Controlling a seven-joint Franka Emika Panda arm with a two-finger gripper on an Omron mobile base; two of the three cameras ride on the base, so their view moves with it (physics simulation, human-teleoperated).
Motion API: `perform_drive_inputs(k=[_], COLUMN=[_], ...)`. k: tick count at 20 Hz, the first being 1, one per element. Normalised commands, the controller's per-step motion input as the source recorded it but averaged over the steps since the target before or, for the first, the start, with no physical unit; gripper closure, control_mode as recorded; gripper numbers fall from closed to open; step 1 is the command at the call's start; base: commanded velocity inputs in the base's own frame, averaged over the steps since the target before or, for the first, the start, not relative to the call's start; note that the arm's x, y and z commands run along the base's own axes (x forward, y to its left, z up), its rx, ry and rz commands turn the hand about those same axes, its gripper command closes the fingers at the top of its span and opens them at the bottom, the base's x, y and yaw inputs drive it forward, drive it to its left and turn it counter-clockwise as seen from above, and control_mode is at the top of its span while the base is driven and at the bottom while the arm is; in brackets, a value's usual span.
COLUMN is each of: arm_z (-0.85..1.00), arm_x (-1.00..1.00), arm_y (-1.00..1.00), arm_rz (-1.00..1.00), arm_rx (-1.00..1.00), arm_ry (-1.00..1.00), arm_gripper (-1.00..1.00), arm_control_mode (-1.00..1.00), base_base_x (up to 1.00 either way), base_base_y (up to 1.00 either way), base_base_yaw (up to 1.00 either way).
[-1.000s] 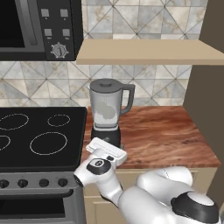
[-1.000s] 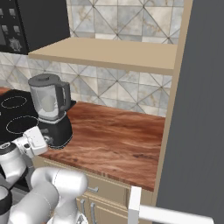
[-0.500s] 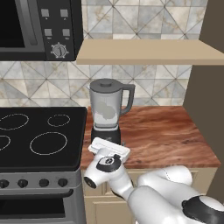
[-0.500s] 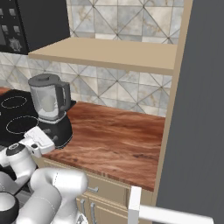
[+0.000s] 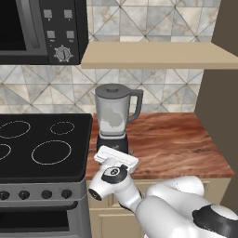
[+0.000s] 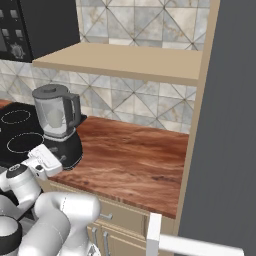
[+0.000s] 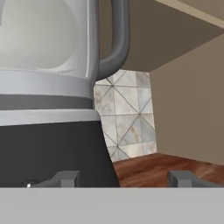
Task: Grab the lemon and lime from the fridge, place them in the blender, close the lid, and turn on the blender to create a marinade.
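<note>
The blender (image 5: pixel 113 122) stands on the wooden counter next to the stove, its black base under a translucent grey jar. The dark lid (image 5: pixel 113 89) sits on top of the jar. My gripper (image 7: pixel 124 179) is low in front of the blender's base (image 7: pixel 52 148), jaws open and nothing between the fingertips. The base's right edge reaches into the gap. A small silver glint shows left of my left fingertip (image 7: pixel 65 178). My white hand (image 5: pixel 115 161) covers the lower front of the base. The lemon and lime are hidden. The fridge (image 6: pixel 225 125) rises grey at the far right.
A black stovetop (image 5: pixel 42 148) lies left of the blender, with a microwave (image 5: pixel 42 28) above it. A beige shelf (image 5: pixel 153 55) hangs over the counter (image 6: pixel 130 155). A white bar handle (image 6: pixel 195 244) juts out at the lower right.
The hand has edged slightly closer to the blender's base and the wrist has turned a little. The blender has not moved.
</note>
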Motion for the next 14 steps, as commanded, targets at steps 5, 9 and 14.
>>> perform_drive_inputs(k=[5,9,14], arm_z=[0.00,0.00,0.00], arm_x=[0.04,0.00,0.00], arm_y=[0.63,0.64,0.70], arm_rz=[0.00,0.00,0.00], arm_rx=[0.00,0.00,0.00], arm_ry=[-0.07,-0.06,-0.04], arm_gripper=[-1.00,-1.00,-1.00], arm_control_mode=[-1.00,-1.00,-1.00], base_base_x=[0.00,0.00,0.00], base_base_y=[0.00,0.00,0.00], base_base_yaw=[0.00,0.00,0.00])
